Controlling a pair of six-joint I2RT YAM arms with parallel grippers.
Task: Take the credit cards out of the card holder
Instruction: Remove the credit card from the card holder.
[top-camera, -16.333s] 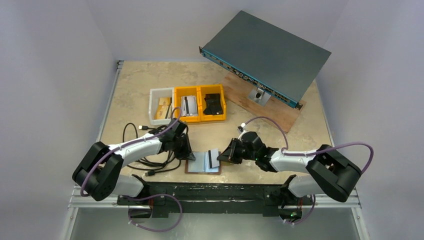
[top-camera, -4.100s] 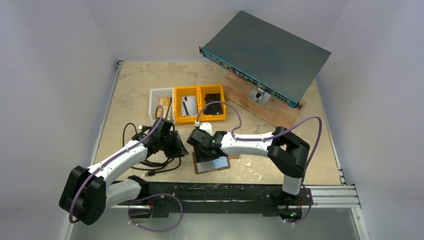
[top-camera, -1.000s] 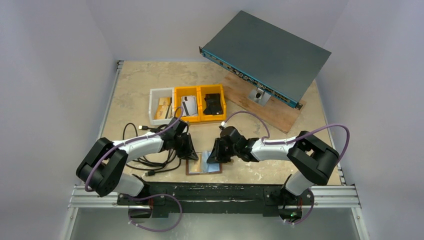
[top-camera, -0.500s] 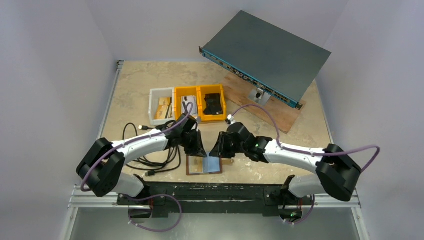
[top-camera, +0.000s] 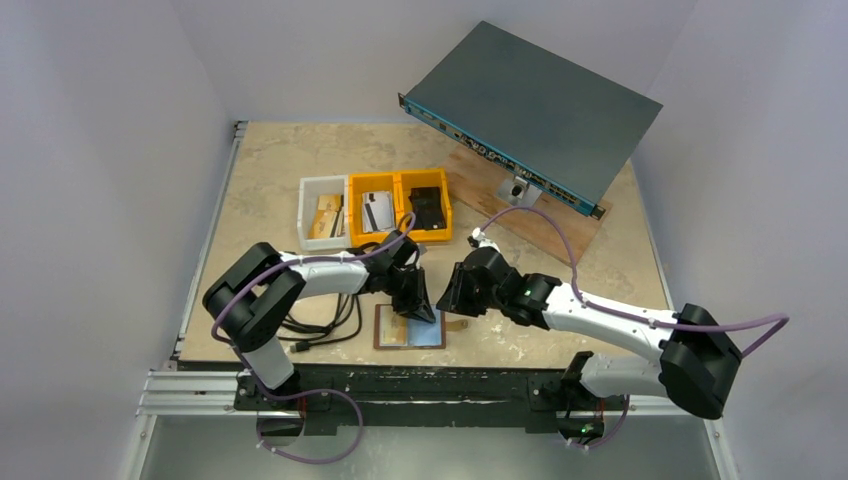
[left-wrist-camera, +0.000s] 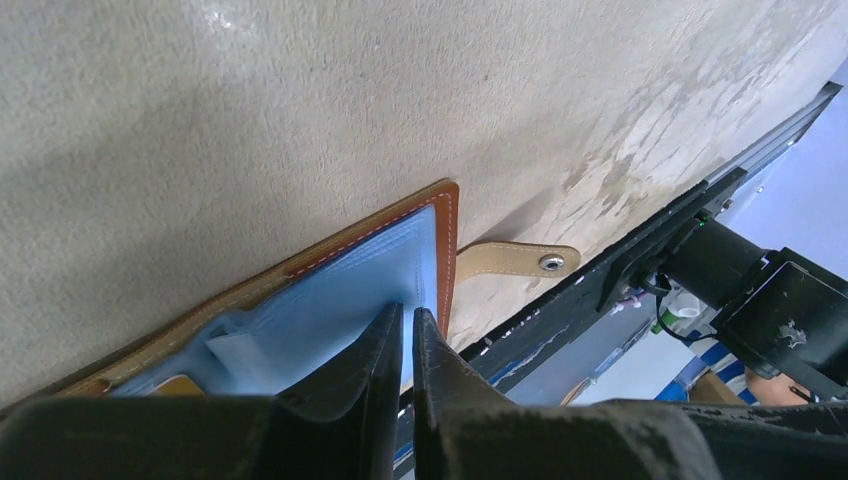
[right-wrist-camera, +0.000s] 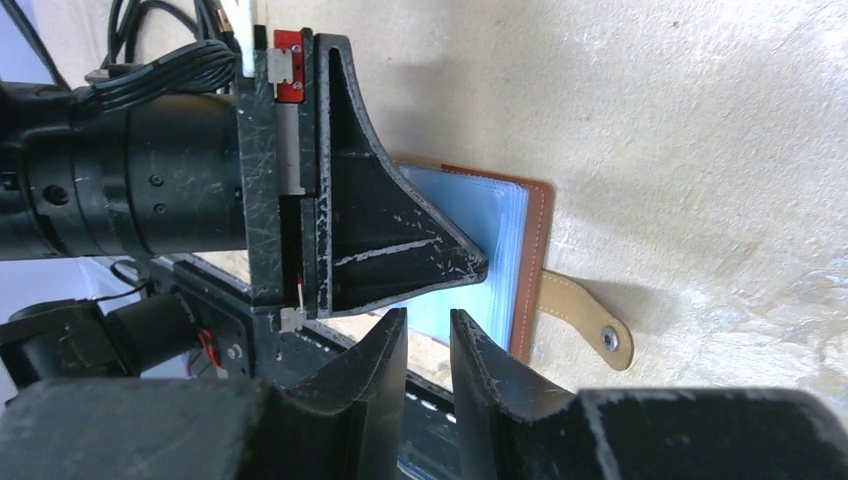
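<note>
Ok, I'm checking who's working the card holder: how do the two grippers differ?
The left gripper is shut; the right gripper is slightly open and empty. The left gripper's tips sit over the blue pockets of the card holder; the right gripper hangs off its edge. Both point toward it.

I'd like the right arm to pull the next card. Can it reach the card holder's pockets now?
Probably not cleanly: the left gripper sits over the card holder, directly before the right gripper; only its strap side looks free.
</note>
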